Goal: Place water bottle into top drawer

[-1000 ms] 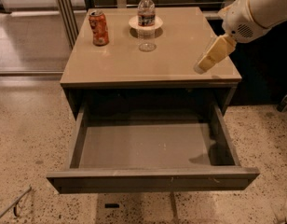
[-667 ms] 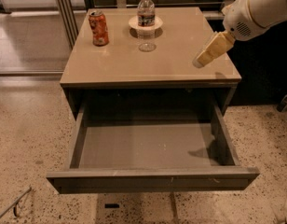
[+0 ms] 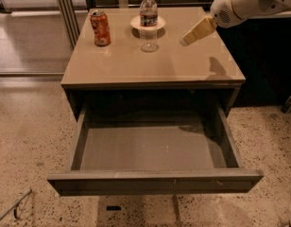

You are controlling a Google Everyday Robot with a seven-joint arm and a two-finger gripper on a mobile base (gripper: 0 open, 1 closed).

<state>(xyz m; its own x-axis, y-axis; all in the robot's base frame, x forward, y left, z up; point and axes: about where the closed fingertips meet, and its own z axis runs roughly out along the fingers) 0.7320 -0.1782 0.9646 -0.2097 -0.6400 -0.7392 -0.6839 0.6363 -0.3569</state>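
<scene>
The water bottle (image 3: 148, 20), clear with a white cap and dark label band, stands upright at the back middle of the tan cabinet top (image 3: 150, 63). My gripper (image 3: 185, 41) hangs above the cabinet top to the right of the bottle, apart from it, with tan fingers pointing down-left towards it. It holds nothing. The top drawer (image 3: 155, 148) is pulled fully open below, with a bare grey floor.
An orange soda can (image 3: 100, 28) stands at the back left of the top. A small white plate (image 3: 159, 22) lies just behind the bottle. My white arm (image 3: 252, 1) reaches in from the upper right. Speckled floor surrounds the cabinet.
My gripper has moved left and a little further back over the cabinet top, closer to the water bottle. The bottle, the can and the drawer have not moved.
</scene>
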